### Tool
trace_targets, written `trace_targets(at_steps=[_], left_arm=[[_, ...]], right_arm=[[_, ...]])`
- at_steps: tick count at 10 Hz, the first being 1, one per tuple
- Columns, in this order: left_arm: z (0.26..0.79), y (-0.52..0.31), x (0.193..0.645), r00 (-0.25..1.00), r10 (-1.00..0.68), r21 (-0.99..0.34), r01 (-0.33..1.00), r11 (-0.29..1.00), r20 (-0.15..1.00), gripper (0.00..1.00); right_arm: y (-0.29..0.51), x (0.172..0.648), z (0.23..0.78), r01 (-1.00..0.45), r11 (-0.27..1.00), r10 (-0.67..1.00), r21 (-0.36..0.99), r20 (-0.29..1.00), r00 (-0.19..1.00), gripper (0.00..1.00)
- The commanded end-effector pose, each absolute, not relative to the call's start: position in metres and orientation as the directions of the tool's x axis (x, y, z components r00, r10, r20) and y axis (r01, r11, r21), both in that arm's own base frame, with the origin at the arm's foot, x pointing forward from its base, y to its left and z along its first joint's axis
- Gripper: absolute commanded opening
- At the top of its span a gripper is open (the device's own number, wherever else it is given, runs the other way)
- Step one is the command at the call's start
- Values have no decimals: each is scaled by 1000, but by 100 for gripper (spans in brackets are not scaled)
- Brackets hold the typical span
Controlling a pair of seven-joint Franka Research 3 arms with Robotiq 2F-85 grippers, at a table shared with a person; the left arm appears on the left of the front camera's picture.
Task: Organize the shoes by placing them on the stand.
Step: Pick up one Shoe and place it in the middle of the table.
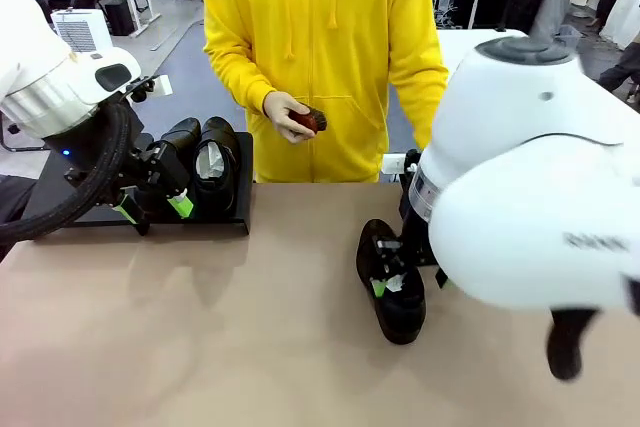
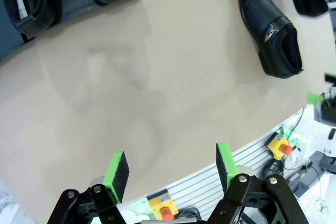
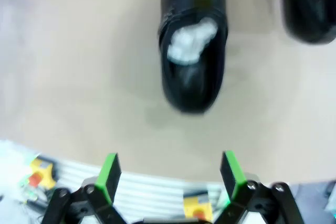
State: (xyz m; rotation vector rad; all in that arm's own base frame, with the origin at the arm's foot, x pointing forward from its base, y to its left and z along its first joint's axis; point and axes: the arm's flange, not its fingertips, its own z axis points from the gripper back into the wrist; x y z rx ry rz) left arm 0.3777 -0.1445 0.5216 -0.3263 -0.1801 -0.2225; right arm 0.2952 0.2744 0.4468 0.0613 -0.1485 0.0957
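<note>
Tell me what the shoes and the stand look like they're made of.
Shoes: probably polished black leather, going by the glossy highlights and stitched seams, stuffed with crumpled white paper. Stand: matte black, flat and without shine; painted wood or metal, can't tell which.

right end effector (image 3: pixel 169 170): jaws wide apart, nothing between them, over worktop (image 3: pixel 73 66) | shoe (image 3: pixel 193 74): straight ahead, on worktop, white paper (image 3: pixel 190 40) inside | second shoe (image 3: pixel 307 11): just beside it, cut by frame edge | focus: blurred
</note>
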Motion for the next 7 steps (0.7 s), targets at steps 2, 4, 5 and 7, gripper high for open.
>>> trace_targets(at_steps=[2,4,5,7], left_arm=[[523,-142,377,957,-196,-297,254,920,213,86],[523,-142,377,957,-196,-297,254,920,213,86],[523,-142,377,957,-196,-297,254,920,213,86],[523,-142,377,957,-196,-297,254,920,213,86]], right_arm=[[266,237,465,-111,988,105,109,63,992,100],[264,216,473,-129,985,116,116,107,987,100],[263,213,475,-125,985,110,116,128,986,100],[257,212,476,-107,986,89,126,147,985,100]])
